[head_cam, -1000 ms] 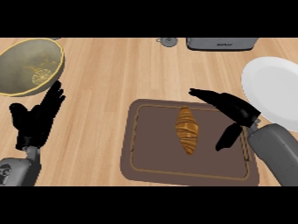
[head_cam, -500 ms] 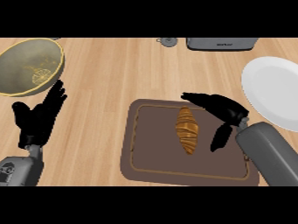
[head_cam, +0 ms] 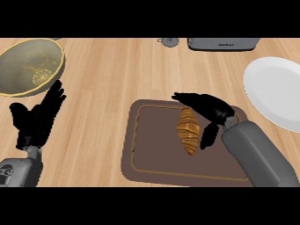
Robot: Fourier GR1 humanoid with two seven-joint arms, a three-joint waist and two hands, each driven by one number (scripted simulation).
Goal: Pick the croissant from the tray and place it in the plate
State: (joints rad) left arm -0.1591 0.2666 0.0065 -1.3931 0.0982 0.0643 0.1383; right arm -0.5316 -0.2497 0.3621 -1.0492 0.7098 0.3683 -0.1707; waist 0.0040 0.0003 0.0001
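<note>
A golden-brown croissant (head_cam: 188, 130) lies lengthwise on the dark brown tray (head_cam: 153, 154) in the middle of the counter. My right hand (head_cam: 209, 110) hovers over the tray just right of the croissant, its fingers curved over the croissant's top end and its thumb hanging down beside it, holding nothing. The white plate (head_cam: 285, 93) sits at the right edge, apart from the tray. At the left my left hand (head_cam: 38, 116) rests open, fingers up.
A yellow-rimmed bowl (head_cam: 26, 67) sits at the far left, just above my left hand. A grey appliance (head_cam: 224, 43) and a small round metal piece (head_cam: 170, 41) stand along the counter's far edge.
My right hand has moved left from beside the plate to over the tray, close against the croissant. The left hand and the croissant have not moved.
</note>
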